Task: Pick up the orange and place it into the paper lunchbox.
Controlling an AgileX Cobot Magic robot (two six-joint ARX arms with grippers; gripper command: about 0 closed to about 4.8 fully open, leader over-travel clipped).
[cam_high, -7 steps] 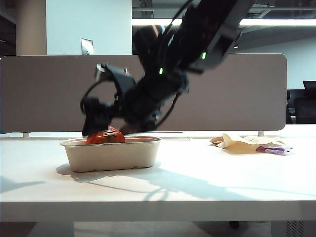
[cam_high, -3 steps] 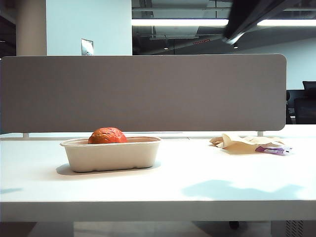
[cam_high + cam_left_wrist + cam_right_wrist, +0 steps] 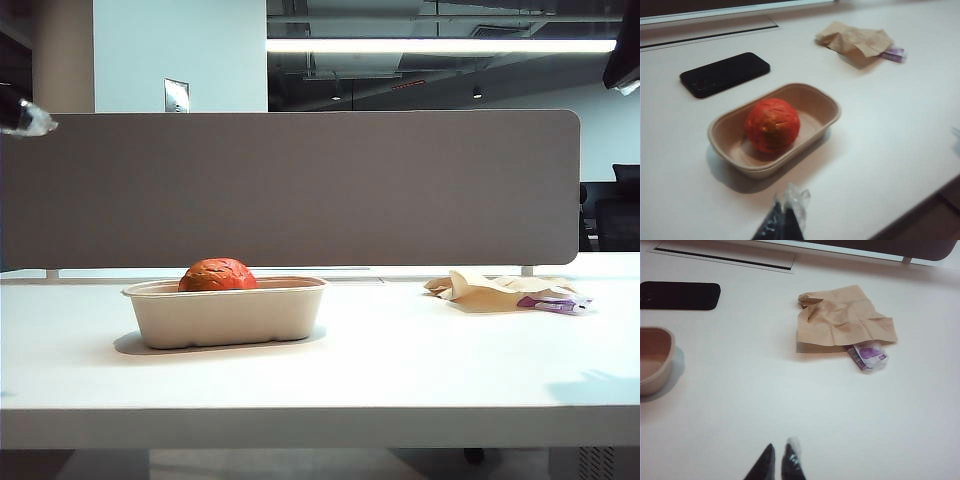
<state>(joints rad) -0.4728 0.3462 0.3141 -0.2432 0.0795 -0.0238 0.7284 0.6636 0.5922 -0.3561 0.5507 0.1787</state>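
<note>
Orange delivered, both arms pulled clear.

A second ago the right arm stood over the lunchbox; now the orange sits alone in its left half. The right gripper has lifted away over the table near the wrapper, fingers clenched, empty. The left gripper hovers off to the side, clear of the box, fingers together, empty. The task looks finished.

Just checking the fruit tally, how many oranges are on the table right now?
1. The orange sits inside the paper lunchbox, toward one end. None visible elsewhere.
</note>
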